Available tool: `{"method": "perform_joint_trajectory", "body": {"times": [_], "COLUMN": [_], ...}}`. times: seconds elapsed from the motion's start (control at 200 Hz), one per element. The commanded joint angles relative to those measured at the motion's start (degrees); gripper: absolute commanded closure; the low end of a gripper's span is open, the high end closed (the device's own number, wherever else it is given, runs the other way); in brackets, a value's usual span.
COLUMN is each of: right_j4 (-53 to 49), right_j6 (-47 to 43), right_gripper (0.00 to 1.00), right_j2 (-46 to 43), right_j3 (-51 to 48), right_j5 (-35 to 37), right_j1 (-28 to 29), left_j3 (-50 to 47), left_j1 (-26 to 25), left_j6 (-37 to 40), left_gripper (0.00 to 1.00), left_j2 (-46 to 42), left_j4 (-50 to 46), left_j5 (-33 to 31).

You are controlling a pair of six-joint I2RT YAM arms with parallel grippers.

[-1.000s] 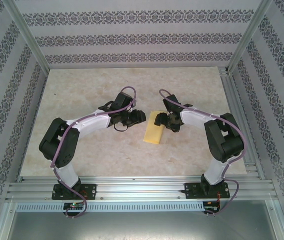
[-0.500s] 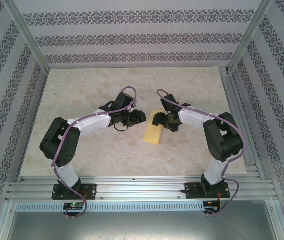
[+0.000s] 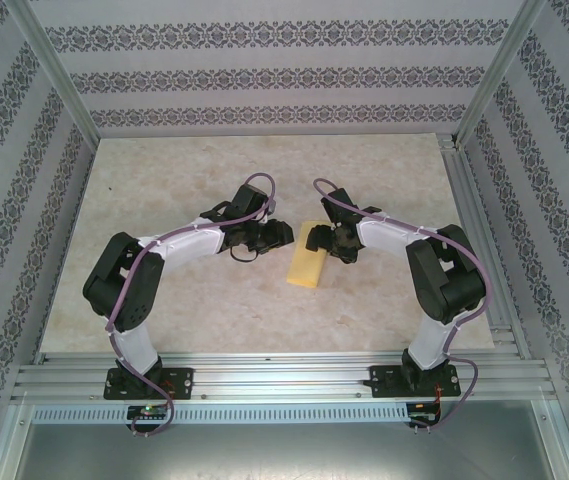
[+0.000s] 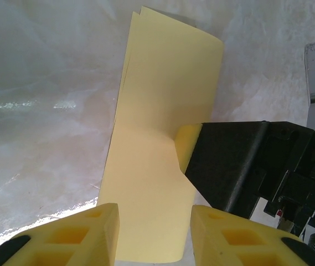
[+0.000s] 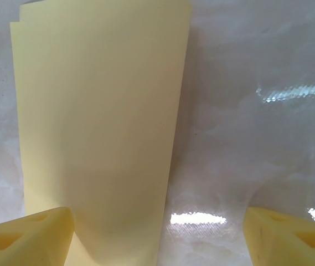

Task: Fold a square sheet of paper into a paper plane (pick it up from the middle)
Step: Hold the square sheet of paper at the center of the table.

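The square sheet of paper [image 3: 306, 265] lies folded into a long yellow strip on the marble table between the two arms. My left gripper [image 3: 286, 234] hovers just left of its far end. In the left wrist view the strip [image 4: 157, 166] runs away between the parted yellow fingers [image 4: 154, 221], which do not touch it. My right gripper [image 3: 319, 240] is at the strip's far right corner, jaws wide; one of its fingertips [image 4: 187, 143] rests on the paper's edge. In the right wrist view the strip [image 5: 96, 122] lies under the left finger, with my right gripper [image 5: 157, 233] open. No paper plane is in view.
The marble tabletop [image 3: 184, 180] is walled by patterned panels and aluminium posts [image 3: 59, 80]. A metal rail [image 3: 284, 375] carries both arm bases at the near edge. The arms' elbows stand out to each side.
The right gripper has shifted slightly left onto the paper's far end. The left gripper's jaws have narrowed a little. The paper stays where it was.
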Motion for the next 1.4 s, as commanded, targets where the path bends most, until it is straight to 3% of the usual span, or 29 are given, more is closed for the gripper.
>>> {"method": "perform_joint_trajectory", "body": {"times": [0.0, 0.939, 1.399], "right_j4": [0.1, -2.1, -2.8], "right_j6": [0.1, -2.6, -2.6], "right_gripper": [0.19, 0.2, 0.2], "right_j2": [1.0, 2.5, 2.6], "right_j3": [1.0, 2.2, 2.2], "right_j5": [0.8, 0.6, 1.0], "right_j1": [-0.1, -0.1, -0.1], "left_j3": [2.0, 3.1, 7.0], "left_j1": [-0.6, -0.8, -1.1], "left_j6": [0.3, -1.5, -4.1], "left_gripper": [0.6, 0.63, 0.72], "left_j2": [1.1, 4.5, 11.3], "left_j4": [2.4, 4.6, 8.1], "left_j5": [1.5, 4.1, 6.9]}}
